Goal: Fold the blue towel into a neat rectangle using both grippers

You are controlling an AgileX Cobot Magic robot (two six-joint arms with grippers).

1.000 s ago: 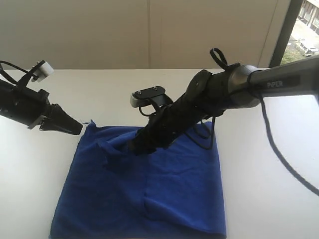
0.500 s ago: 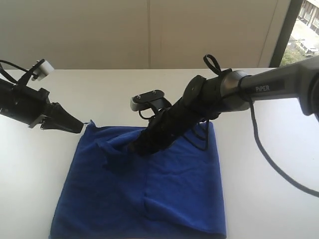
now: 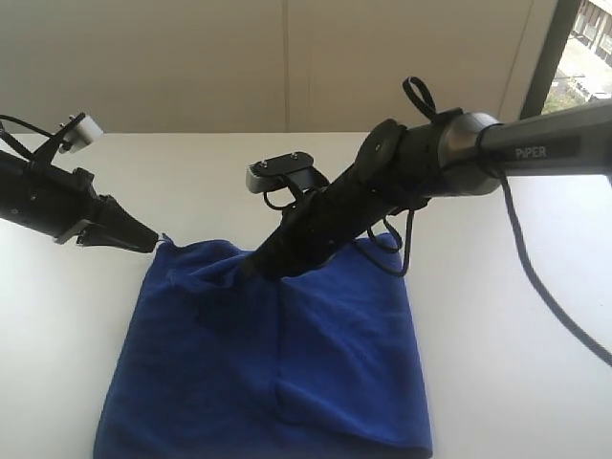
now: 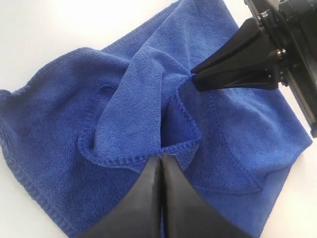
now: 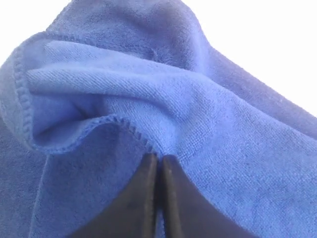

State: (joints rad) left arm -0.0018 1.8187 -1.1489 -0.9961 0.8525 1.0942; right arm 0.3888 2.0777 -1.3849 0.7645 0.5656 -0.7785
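Mostly flat on the plain white tabletop (image 3: 497, 363), the royal-blue rectangular terry towel (image 3: 316, 373) lies below both arms, with its far edge rumpled. At the towel's far-left corner, the black wedge-shaped left gripper (image 3: 145, 239) has its jaws pressed together, nipping the stitched hem. Near the middle of the towel's far edge, the black right gripper (image 3: 256, 268) reaches in on a grey arm marked PiPER (image 3: 535, 148). Its jaws are likewise clamped tight on a raised fold of the towel, which stands up as a small ridge.
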